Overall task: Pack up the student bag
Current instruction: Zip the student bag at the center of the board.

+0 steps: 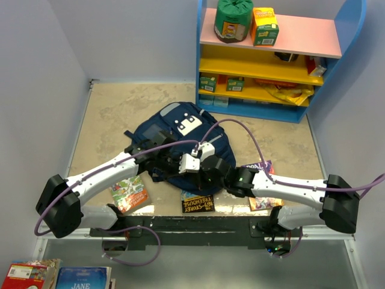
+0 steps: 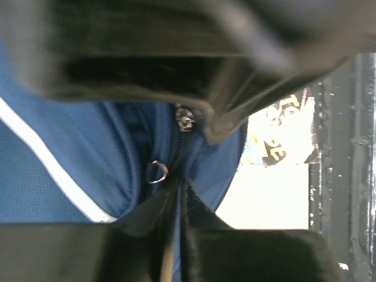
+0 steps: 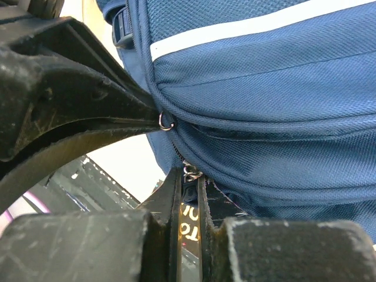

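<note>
From above, the student bag (image 1: 171, 117) is seen on the bench (image 1: 108, 114), its near edge hidden under both bent wrists; by the left wrist camera the left gripper (image 2: 178, 189) is shown pinched on its fabric beside a metal ring (image 2: 157, 171), by the right the right gripper (image 3: 189, 181) clamped on the zip pull (image 3: 191, 171).

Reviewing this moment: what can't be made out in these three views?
Top view: near edge of the backpack and its zip, hidden under the left arm and right arm.
Left wrist view: a dark shape across the top, too blurred to identify.
Right wrist view: the black book title, mostly hidden behind the right fingers.
All views: the backpack's inside.
</note>
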